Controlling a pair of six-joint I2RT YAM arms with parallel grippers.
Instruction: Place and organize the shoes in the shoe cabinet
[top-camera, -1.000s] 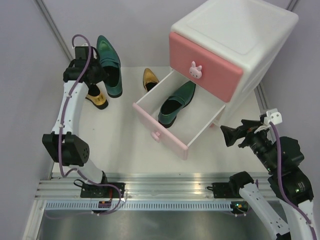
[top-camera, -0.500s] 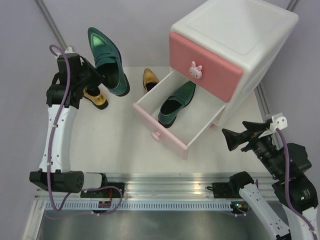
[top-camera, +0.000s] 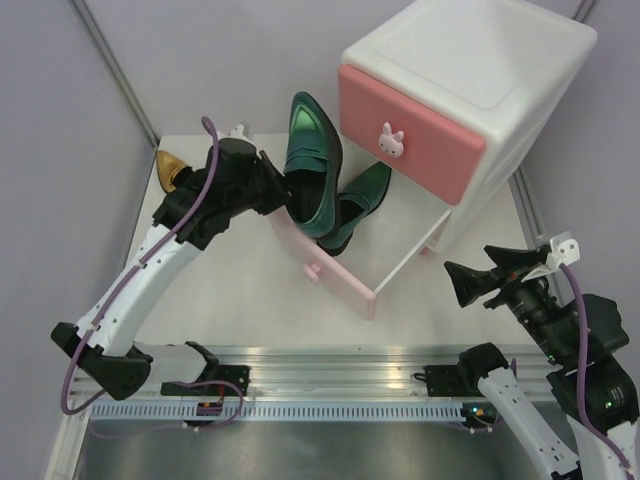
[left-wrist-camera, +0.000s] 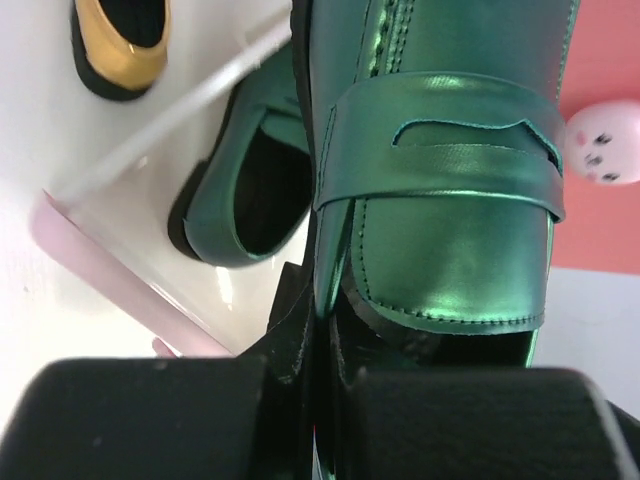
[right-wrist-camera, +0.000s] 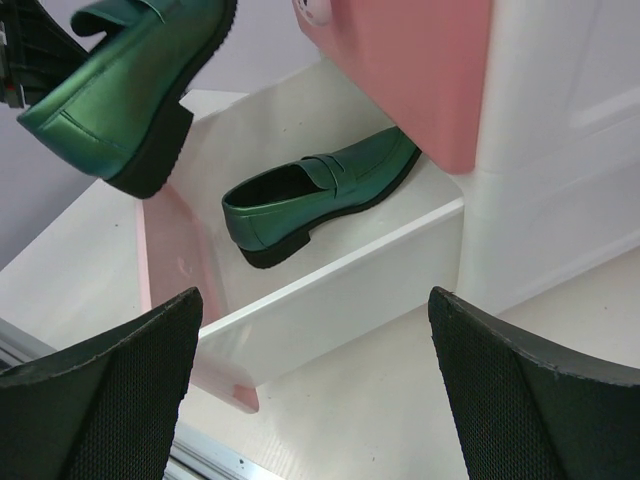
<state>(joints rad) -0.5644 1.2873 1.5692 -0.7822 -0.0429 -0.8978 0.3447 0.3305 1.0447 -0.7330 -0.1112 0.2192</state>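
1. A white tabletop (top-camera: 240, 290) sits between pale grey walls, with an aluminium rail (top-camera: 330, 380) along its near edge.
2. Nearest the camera, the right gripper (right-wrist-camera: 313, 296) hovers off the table. Its black fingers (right-wrist-camera: 110, 400) are spread wide with nothing between them.
3. Straight ahead of it stands the small white rounded plastic shoe cabinet (top-camera: 480, 70), its lower pink-fronted drawer (top-camera: 340, 282) pulled out. A metallic dark green pointed shoe (right-wrist-camera: 310, 195) lies on its sole inside.
4. The left gripper (top-camera: 280, 195) is clamped on the heel end of a second green shoe (top-camera: 312, 160). It holds this shoe in the air over the open drawer, toe pointing away from the gripper.
5. Beyond the held shoe's toe, the upper pink drawer front (top-camera: 430, 135) is closed and carries a white-pink bunny knob (top-camera: 391, 140).
6. A metallic gold shoe (left-wrist-camera: 120, 40) rests on the tabletop just outside the drawer's far wall. Another gold shoe (top-camera: 168, 168) lies to the left of the left arm, near the wall.
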